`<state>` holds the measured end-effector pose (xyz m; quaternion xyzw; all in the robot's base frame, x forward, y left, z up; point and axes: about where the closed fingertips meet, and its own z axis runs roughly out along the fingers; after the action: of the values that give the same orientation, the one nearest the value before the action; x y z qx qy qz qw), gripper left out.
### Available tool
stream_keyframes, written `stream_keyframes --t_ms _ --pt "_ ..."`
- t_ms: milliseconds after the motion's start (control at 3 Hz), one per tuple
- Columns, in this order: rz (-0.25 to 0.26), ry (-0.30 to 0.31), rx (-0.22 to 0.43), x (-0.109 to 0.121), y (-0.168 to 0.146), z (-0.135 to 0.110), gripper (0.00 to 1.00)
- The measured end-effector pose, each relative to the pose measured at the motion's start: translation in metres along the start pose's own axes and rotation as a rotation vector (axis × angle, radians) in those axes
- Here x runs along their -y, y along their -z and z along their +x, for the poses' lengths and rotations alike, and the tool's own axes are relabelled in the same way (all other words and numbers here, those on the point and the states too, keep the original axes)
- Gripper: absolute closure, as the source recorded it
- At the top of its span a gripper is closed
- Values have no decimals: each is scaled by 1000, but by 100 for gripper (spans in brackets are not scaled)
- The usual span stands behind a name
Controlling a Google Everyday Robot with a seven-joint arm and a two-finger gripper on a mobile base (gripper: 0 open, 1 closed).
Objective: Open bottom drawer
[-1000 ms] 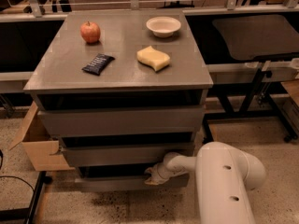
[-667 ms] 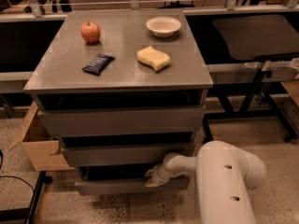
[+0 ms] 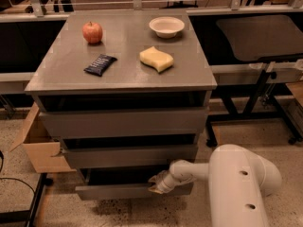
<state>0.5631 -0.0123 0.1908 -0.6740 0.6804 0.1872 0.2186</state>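
The bottom drawer (image 3: 118,191) is the narrowest grey front at the foot of the cabinet, below the middle drawer (image 3: 128,156) and the top drawer (image 3: 123,122). It stands pulled out a little, with a dark gap above its front. My gripper (image 3: 156,185) is at the top edge of the bottom drawer's front, toward its right end, touching it. My white arm (image 3: 236,188) reaches in from the lower right.
On the cabinet top (image 3: 57,74) lie a red apple (image 3: 93,32), a white bowl (image 3: 166,26), a yellow sponge (image 3: 156,59) and a dark snack bar (image 3: 100,64). A cardboard box (image 3: 38,145) stands on the floor at left. Dark tables and metal legs (image 3: 255,98) stand at right.
The bottom drawer's front has come slightly further out toward me, with the gripper still at its top edge. The arm has shifted little.
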Motion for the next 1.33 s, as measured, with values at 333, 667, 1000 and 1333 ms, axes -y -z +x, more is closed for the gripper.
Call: stream_keyframes --t_ms 333,667,1000,1333 --pt "0 0 0 0 0 0 100" --pt "0 0 0 0 0 0 100" --pt "-9 -40 14 -33 9 6 100" --pt "-15 -42 14 -37 8 7 100"
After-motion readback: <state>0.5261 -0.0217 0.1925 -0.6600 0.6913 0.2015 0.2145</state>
